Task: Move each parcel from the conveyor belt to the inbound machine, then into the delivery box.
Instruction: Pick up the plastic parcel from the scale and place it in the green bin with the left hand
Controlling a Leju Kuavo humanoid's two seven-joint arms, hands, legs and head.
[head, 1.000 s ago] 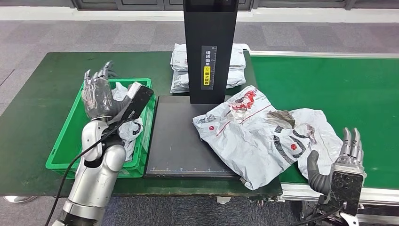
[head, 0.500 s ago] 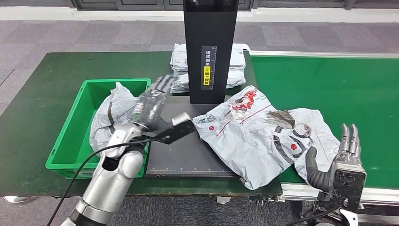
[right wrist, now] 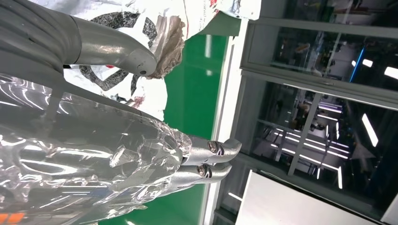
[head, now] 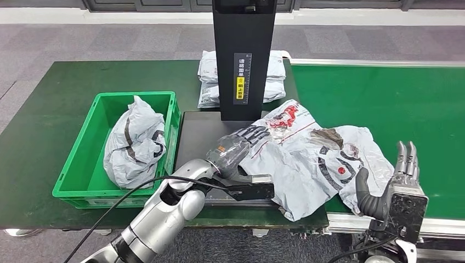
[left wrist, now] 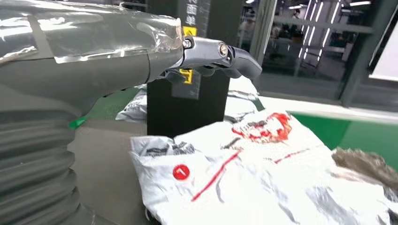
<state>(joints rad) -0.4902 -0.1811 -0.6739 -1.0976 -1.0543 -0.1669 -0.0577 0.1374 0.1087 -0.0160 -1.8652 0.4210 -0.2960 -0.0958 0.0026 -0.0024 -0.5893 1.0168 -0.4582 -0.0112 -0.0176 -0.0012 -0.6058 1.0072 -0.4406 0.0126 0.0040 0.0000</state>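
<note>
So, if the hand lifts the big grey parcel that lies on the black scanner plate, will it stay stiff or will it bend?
The big grey parcel will probably flop: its plastic skin is crumpled and creased. It overhangs the scanner plate onto the belt, so an edge may sag or drag. The glossy film may slip under the left hand.

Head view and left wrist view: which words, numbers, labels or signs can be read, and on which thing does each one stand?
Label on the black scanner column: white vertical characters over a yellow strip, too small to read.
Red print on the large grey parcel: a graphic, no legible words.
Round red mark on the same parcel in the left wrist view: unclear, perhaps a "1".
Black marks on the parcel in the green box: not legible.
</note>
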